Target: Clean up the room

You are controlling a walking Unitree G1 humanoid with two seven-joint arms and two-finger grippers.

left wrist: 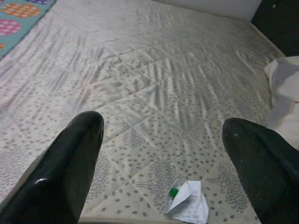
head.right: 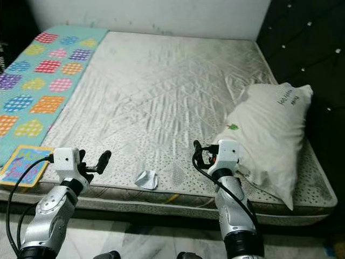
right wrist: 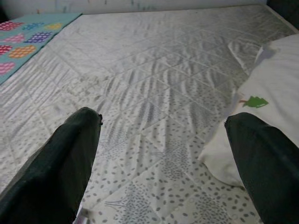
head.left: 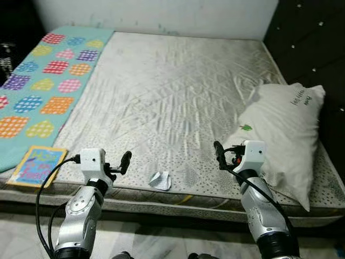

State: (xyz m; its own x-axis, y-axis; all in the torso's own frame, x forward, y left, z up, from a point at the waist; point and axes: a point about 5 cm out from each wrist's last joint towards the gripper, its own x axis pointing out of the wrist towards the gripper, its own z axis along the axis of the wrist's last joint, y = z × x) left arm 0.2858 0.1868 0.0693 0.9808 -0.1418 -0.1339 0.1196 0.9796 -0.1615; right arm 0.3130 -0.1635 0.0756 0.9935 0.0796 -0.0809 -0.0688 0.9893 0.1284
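A crumpled scrap of paper [head.left: 160, 180] lies on the bare mattress [head.left: 178, 91] close to its near edge, roughly midway along it. It looks like the piece of litter to clear first, so I'd judge the step in hand is lining up to pick it up. The left claw [head.left: 122, 163] hangs just beside the scrap, over the near edge, fingers spread wide and holding nothing. It would need to drop and swing in over the paper before pinching. The right claw [head.left: 218, 154] is raised over the same edge toward the pillow [head.left: 280, 129], also wide open and empty. A colourful book [head.left: 35, 165] sits at the near left corner on a patterned blanket [head.left: 46, 75].
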